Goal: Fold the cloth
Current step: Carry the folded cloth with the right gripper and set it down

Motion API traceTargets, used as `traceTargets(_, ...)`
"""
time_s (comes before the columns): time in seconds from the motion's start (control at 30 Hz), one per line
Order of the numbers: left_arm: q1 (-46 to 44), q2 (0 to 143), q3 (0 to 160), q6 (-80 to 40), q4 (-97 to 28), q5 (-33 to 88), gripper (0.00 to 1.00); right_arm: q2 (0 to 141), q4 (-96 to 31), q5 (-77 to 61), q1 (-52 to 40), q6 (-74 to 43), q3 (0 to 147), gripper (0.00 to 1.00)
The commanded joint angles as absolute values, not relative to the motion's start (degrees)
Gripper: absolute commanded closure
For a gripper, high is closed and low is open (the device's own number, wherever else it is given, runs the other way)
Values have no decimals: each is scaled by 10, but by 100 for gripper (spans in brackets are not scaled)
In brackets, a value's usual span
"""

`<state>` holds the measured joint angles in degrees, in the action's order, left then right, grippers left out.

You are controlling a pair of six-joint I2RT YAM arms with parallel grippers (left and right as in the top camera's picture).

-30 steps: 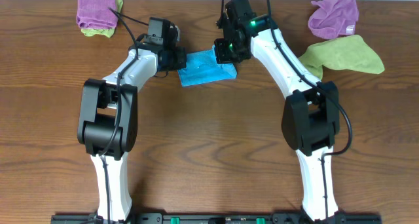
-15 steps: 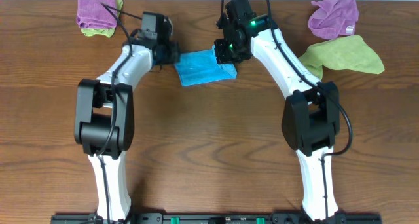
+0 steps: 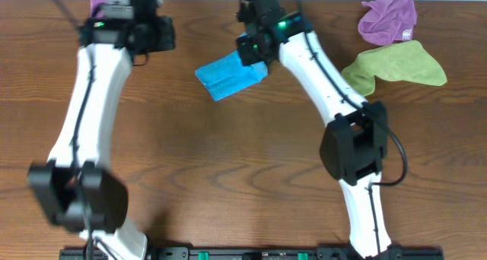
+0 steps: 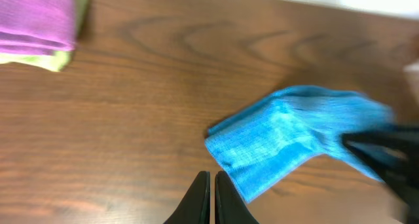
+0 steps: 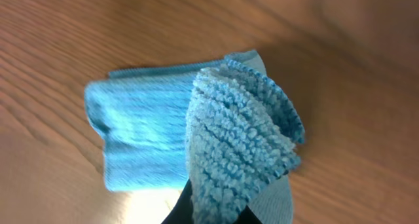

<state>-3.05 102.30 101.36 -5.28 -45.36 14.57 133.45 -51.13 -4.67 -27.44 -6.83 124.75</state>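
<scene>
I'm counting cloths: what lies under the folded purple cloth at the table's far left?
A lime-green cloth lies under the purple cloth; only its edges show, the rest is covered.

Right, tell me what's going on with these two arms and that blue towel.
The right gripper is pinching one bunched end of the sky-blue terry cloth, which lies as a small folded bundle on the wooden table. The left gripper is shut on nothing and hangs clear of the cloth's other end. A folded purple cloth stacked on a lime-green one sits beyond it. A crumpled purple cloth and a loose lime-green cloth lie apart at the right.
</scene>
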Motion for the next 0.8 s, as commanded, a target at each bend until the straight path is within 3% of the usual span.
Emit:
traceTargets(0.0,-28,972,1023,-43,-483,149,94,1333,-497,7,-299,-37,1250,99)
traceTargets(0.77,-28,887,1023,-42,-572,168,93,1425,-451,-26,-364,21,1249,99)
